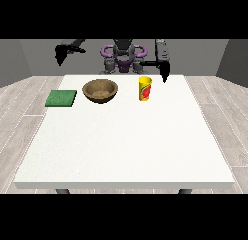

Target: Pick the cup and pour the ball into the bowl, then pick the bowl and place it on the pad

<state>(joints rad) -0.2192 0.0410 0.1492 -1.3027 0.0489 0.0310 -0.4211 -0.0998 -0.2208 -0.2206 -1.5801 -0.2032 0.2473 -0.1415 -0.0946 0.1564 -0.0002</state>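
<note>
The hand at the view's right (164, 72) hung beside the yellow cup (145, 88), touching nothing, finger spread unclear; grasping seemed next.

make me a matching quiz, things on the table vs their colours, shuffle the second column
Things:
1. cup
2. bowl
3. pad
4. table

Colours:
a. green
b. white
c. yellow with a red mark
d. brown

Pairs: 1-c, 2-d, 3-a, 4-b
</note>
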